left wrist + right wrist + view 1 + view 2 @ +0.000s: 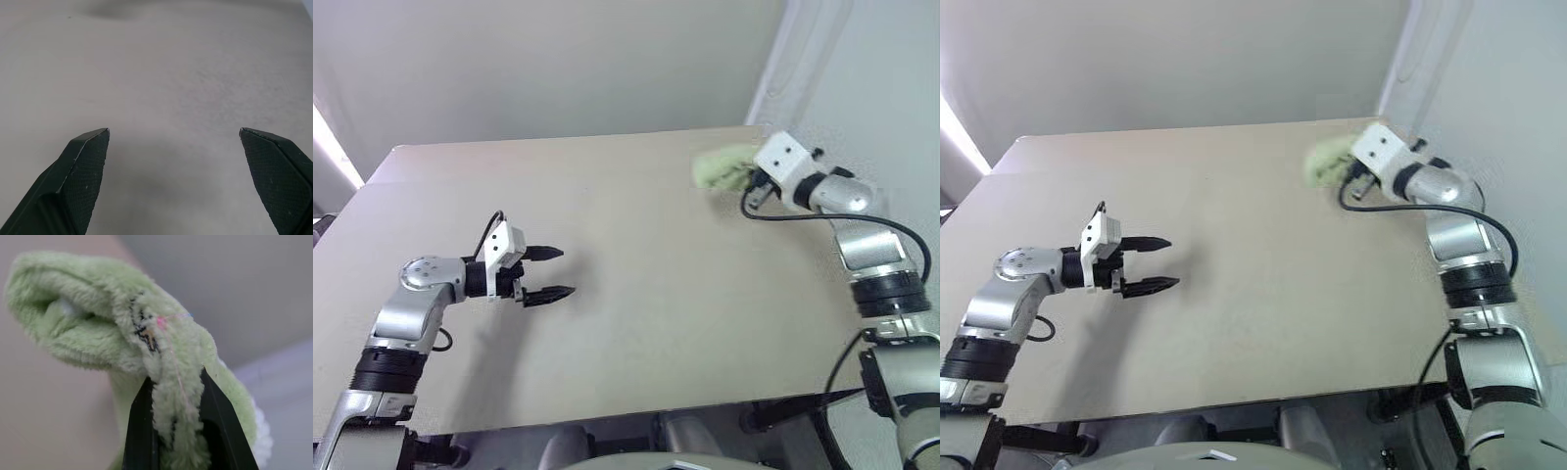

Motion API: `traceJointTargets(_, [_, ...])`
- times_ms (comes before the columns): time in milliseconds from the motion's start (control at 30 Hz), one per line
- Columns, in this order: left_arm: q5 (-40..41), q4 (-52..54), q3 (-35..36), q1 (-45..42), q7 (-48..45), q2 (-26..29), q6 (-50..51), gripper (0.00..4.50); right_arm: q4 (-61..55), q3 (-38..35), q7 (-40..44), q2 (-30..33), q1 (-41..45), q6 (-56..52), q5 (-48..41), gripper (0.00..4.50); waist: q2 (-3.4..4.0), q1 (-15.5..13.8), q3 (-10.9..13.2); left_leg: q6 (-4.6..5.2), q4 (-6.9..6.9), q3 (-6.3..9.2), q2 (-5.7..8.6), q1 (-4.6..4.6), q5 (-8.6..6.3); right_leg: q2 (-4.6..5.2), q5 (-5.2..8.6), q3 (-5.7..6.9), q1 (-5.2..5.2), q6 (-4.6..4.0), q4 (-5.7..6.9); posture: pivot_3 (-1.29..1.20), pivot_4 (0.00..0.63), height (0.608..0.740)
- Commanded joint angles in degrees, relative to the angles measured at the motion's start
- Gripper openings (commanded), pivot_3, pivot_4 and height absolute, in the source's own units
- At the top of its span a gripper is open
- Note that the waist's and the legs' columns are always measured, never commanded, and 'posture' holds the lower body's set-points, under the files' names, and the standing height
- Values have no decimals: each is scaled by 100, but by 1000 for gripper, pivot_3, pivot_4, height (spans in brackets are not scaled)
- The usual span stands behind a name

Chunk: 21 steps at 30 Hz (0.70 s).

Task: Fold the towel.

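The towel (722, 167), a light lime-green terry cloth, is bunched up and lifted above the far right corner of the table (636, 294). My right gripper (173, 396) is shut on a fold of the towel (98, 328); the cloth bulges out between and beyond the two black fingers (142, 431). In the head views the right hand's white housing hides those fingers. My left gripper (548, 272) hovers over the left part of the table, pointing right, open with nothing between its fingers (83, 171). It is far from the towel.
The table top is a plain beige surface, its far right corner (1381, 122) close to a white curtain (803, 69) and wall. A black cable (822, 220) loops beside the right forearm.
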State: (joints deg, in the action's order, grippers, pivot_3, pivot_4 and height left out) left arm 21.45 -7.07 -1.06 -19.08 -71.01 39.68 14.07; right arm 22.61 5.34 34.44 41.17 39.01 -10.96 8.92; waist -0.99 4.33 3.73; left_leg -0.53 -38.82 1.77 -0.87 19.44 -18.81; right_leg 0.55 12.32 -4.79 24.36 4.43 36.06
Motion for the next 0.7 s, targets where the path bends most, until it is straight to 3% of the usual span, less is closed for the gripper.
traceJointTargets(33, [-70,-18,14,-174,-17,-2,-177,4488,247,189,-132,-114,-348,230,213,14,2,30,1,0,1,0,0,-1,0,-1,0,-2,2,0,3,0,0,712])
traceJointTargets(267, [-90,16,11,-154,-41,7,-196,4488,-2,271,-23,-339,-1085,-223,192,14,7,56,4,0,-17,-4,2,-1,1,0,-4,-9,2,6,12,0,0,712])
traceJointTargets(500, [-126,91,6,-48,-80,65,-228,4488,-53,355,361,65,-1405,-431,346,14,3,-35,1,0,-19,-2,2,-4,1,0,-4,-6,-5,8,9,0,0,712])
traceJointTargets(700, [-89,83,49,-15,-72,65,-218,4488,-889,-329,1044,247,-1607,-979,-548,2009,3,-72,2,0,-20,-1,2,2,1,3,-3,-3,-5,10,4,0,0,712])
